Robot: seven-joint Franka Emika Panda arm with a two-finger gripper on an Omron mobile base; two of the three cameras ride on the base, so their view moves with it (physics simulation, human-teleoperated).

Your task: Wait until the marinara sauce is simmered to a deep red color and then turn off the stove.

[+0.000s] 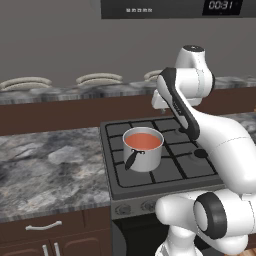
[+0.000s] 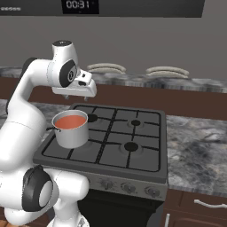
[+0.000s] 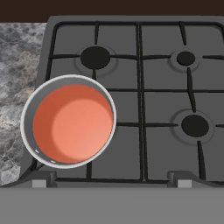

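Note:
The marinara sauce (image 1: pixel 143 141) (image 2: pixel 71 120) (image 3: pixel 72 124) is a smooth orange-red disc inside a small steel saucepan (image 1: pixel 146 159) (image 2: pixel 72 135). The pan stands on the front left burner of the stove (image 1: pixel 172 167) (image 2: pixel 119 133) (image 3: pixel 148 105), its dark handle pointing to the front. Small round knobs (image 1: pixel 148 205) (image 2: pixel 128 187) line the stove's front. My gripper (image 2: pixel 79 95) (image 3: pixel 111 180) hangs high over the stove, pointing straight down. It is open, its fingers wide apart and holding nothing. The pan lies below it and to the left in the hand view.
Grey marbled countertop runs left (image 1: pixel 50 165) and right (image 2: pixel 195 146) of the stove. Curved stool backs show behind the raised back counter. An appliance display (image 1: pixel 220 5) (image 2: pixel 77 4) overhead reads 00:31. The other three burners (image 3: pixel 194 125) are bare.

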